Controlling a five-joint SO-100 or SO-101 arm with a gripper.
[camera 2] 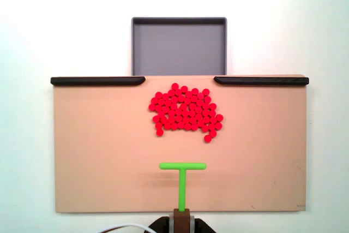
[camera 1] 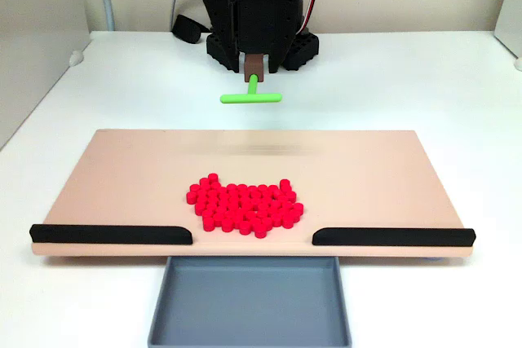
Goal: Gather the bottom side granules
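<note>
Holding the green T-shaped plastic pusher by the brown block at the end of its stem, the tool stood well apart from the red cylindrical plastic granules, clustered beyond its crossbar near the grey tray

Granules: bright red. Pusher: green. Board: tan, black rails. Tray beyond granules: grey.

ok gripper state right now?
Gripper: shut on the green pusher's brown end block, T-bar short of the granules, not touching them.
</note>
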